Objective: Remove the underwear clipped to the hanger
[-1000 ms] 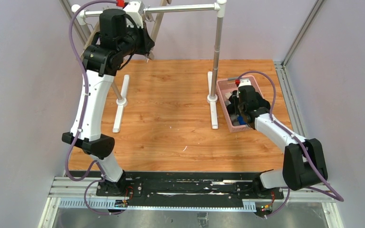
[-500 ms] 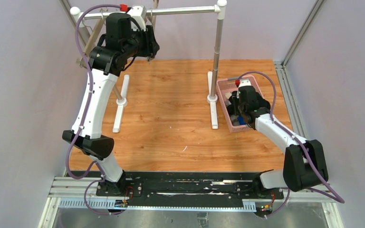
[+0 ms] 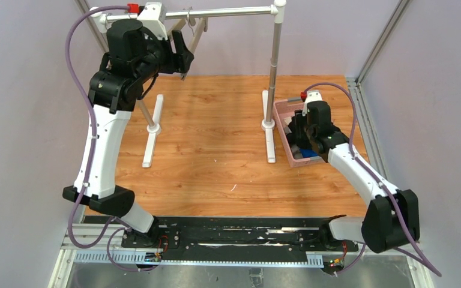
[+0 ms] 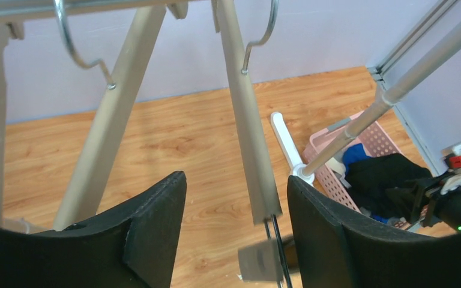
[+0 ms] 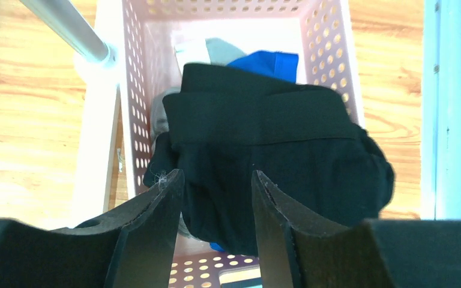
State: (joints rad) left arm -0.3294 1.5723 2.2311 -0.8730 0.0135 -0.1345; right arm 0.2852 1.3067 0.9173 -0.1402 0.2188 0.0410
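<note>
Right claw [image 5: 216, 177]: jaws wide apart, holding nothing, hanging just above pink basket [image 5: 330, 54] on right side of table. Directly under fingers, black briefs [image 5: 276, 138] on top of pile inside. Blue briefs [image 5: 270, 63] and grey briefs [image 5: 216, 49] peeking out from beneath at one end. Likely all three pieces off hanger and binned, but judgement only.

Step in hand, by my read: clean release and retreat.
- Pull straight up, no sideways drift. Soft cloth, easy to snag on fingers and drag back out.
- Keep jaws spread until well clear of rim.
- Watch black cloth, heaped high and seeming to bulge over one side wall. If dragging, stop and nudge back in.
- Mind rack post [image 5: 66, 27] just beside basket on left when swinging away.

Left claw [image 4: 235, 180]: also spread open and empty, up at rail [image 3: 228, 10] far left. Wooden hanger [image 4: 249, 138] arm between fingers, contact unclear. Metal clip [image 4: 258, 261] at arm's lower end blurred, no cloth seen on it.
- Before calling done, check remaining clips. Only part of hanger in view.
- Back off slowly to avoid knocking hooks off rail.
</note>
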